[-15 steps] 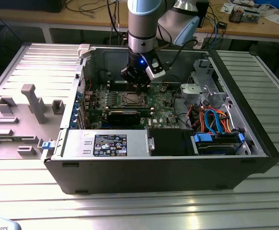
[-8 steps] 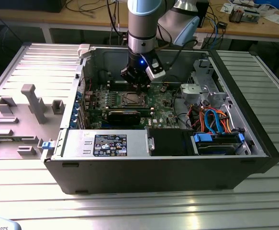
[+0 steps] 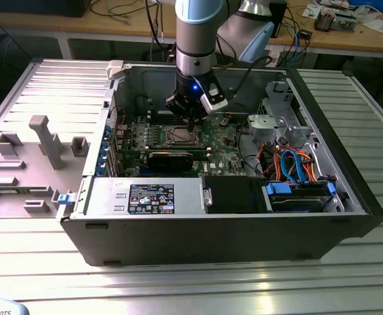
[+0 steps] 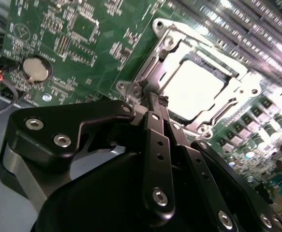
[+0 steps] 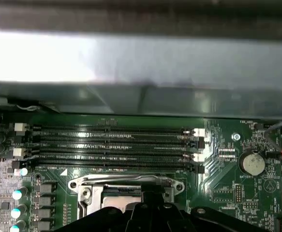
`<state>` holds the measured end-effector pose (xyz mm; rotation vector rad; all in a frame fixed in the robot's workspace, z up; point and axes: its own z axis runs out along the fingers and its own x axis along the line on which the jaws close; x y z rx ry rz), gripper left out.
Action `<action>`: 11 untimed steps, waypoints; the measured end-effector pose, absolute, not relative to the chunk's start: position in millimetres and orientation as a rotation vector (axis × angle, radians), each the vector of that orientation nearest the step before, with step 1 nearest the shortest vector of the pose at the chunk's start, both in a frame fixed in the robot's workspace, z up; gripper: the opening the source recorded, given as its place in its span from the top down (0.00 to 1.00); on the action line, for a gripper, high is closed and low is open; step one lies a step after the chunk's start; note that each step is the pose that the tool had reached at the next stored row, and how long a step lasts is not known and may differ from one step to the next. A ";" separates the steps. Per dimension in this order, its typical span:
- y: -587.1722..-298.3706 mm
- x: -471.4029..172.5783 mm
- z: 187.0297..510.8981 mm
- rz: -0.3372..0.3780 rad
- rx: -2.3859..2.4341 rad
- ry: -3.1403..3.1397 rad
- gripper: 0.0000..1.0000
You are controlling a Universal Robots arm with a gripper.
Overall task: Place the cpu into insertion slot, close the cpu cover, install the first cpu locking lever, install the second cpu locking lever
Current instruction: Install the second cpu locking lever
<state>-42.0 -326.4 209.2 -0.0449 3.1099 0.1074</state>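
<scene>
While your gripper (image 4: pixel 153 99) sits pinched shut at the cpu cover's (image 4: pixel 153 72) edge, press softly; thin metal bends

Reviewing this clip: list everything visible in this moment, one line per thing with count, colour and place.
computer case: one, black and grey, open on the slatted metal table
motherboard: one, green, on the case floor
cpu: one, silver, seated in the insertion slot
cpu cover: one, silvery frame, around the cpu
coin battery: one, silver, on the motherboard
memory slots: four, black, beside the socket
cables: several, blue and orange, at the exterior view's right
gripper: one, black, at the cover's corner, fingers together
</scene>
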 end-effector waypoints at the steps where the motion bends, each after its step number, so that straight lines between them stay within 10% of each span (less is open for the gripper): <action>1: -328.5 -42.0 209.2 0.107 -0.045 3.110 0.89; 11: -346.0 -42.0 209.2 0.106 -0.045 3.110 0.89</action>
